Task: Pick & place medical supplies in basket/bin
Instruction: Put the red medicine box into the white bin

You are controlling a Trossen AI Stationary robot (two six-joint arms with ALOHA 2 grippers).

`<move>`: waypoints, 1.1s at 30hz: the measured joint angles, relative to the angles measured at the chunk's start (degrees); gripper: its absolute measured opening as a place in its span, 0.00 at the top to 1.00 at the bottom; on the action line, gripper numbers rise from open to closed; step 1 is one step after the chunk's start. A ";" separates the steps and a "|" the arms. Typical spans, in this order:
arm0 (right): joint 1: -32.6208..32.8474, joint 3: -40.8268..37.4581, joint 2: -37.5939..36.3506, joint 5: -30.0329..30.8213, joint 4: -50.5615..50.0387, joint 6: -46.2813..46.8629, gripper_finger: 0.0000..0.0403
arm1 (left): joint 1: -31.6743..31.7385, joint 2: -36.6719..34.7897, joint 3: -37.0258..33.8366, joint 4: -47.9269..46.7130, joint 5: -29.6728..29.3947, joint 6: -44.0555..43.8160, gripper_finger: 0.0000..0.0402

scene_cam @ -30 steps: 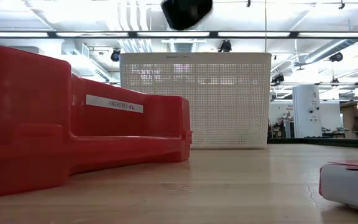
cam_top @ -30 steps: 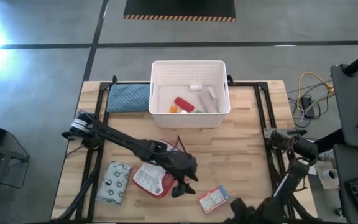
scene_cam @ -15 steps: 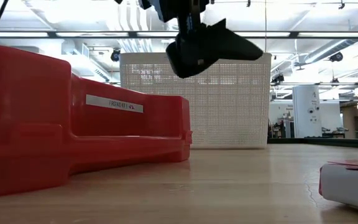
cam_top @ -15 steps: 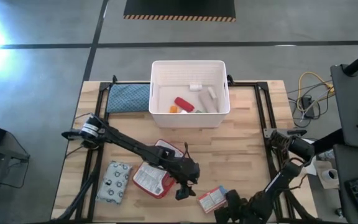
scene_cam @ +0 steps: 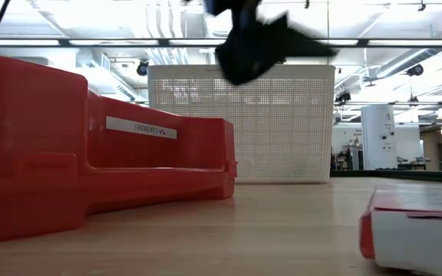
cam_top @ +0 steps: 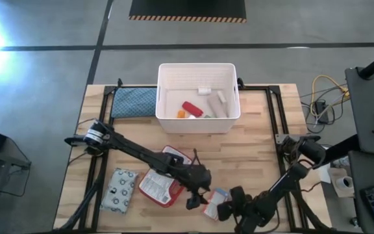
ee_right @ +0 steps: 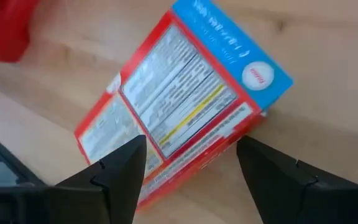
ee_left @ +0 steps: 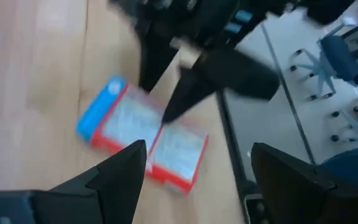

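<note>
Both arms are meeting over the near edge of the table (cam_top: 252, 156), around a small box (cam_top: 214, 201) with red edges and a blue end that is lying flat on the wood. The left gripper (cam_top: 193, 201) is hanging just beside the box on its left, fingers spread wide with nothing between them; from its own camera the box (ee_left: 143, 140) is lying just ahead of the two dark fingers (ee_left: 114, 177). The right gripper (cam_top: 223, 209) is reaching in from the other side, right at the box's near corner, and its fingers (ee_right: 120, 171) are also standing well apart, straddling the printed face of the box (ee_right: 185, 102) without closing on it. Just to the left, the flat red case (cam_top: 162, 184) is lying on the table, with the patterned pouch (cam_top: 119, 189) to the left of it. The white basket (cam_top: 198, 68) is sitting well apart at the far side, already holding a red cylinder (cam_top: 192, 109) and some small white tubes (cam_top: 221, 97). A blue quilted pad (cam_top: 134, 102) is lying beside the basket.
</note>
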 joint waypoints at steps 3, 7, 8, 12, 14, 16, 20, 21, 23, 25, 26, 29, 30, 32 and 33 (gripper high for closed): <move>-0.53 0.00 -0.93 1.32 -0.76 0.00 0.40 | -0.02 0.50 1.24 -0.02 -1.80 4.28 0.33; -2.38 -0.10 -1.63 2.30 -2.68 -0.23 0.40 | 0.03 0.65 -1.64 -0.95 -1.82 4.87 0.33; -2.92 -0.18 -1.83 2.78 -3.57 -0.26 0.40 | 0.03 0.65 -2.78 -0.92 -1.80 4.43 0.33; -5.68 -1.15 -3.99 3.80 -4.95 -3.00 0.40 | 0.03 0.74 -6.88 0.53 -2.07 1.61 0.33; -6.75 -1.55 -5.49 3.65 -4.71 -6.19 0.40 | 0.03 0.62 -8.64 1.80 -2.12 -0.90 0.33; -7.28 -2.05 -7.65 3.42 -5.60 -8.82 0.40 | -0.02 0.64 -9.52 2.55 -2.22 -3.41 0.33; -6.74 -2.14 -12.20 -2.30 -5.46 -15.45 0.40 | -0.13 0.72 -9.87 2.58 -2.31 -4.85 0.33; -6.29 -2.14 -12.98 -4.55 -5.24 -16.84 0.40 | -0.13 0.72 -9.85 2.56 -2.30 -4.99 0.33; -5.52 -2.19 -13.51 -9.59 -5.19 -18.01 0.40 | -0.14 0.74 -9.78 2.51 -2.54 -5.01 0.33; -5.02 -2.23 -12.87 -14.81 -5.33 -17.11 0.40 | -0.15 0.74 -9.81 2.57 -3.44 -5.25 0.33; -4.80 -2.23 -12.25 -16.87 -4.76 -16.32 0.40 | -0.15 0.74 -9.82 2.53 -3.63 -5.40 0.33; -4.74 -2.57 -9.34 -21.33 1.44 -14.79 0.40 | -0.18 0.74 -9.53 2.63 -3.81 -5.83 0.33; -4.74 -2.59 -8.20 -22.15 4.33 -15.21 0.40 | -0.26 0.74 -9.52 3.07 -3.88 -5.98 0.33; -4.80 -2.04 -5.76 -24.09 9.67 -17.26 0.40 | -0.36 0.83 -9.52 4.33 -3.98 -6.06 0.33; -4.79 -1.68 -4.69 -24.91 11.41 -18.39 0.40 | -0.39 0.85 -9.52 5.04 -3.92 -6.04 0.33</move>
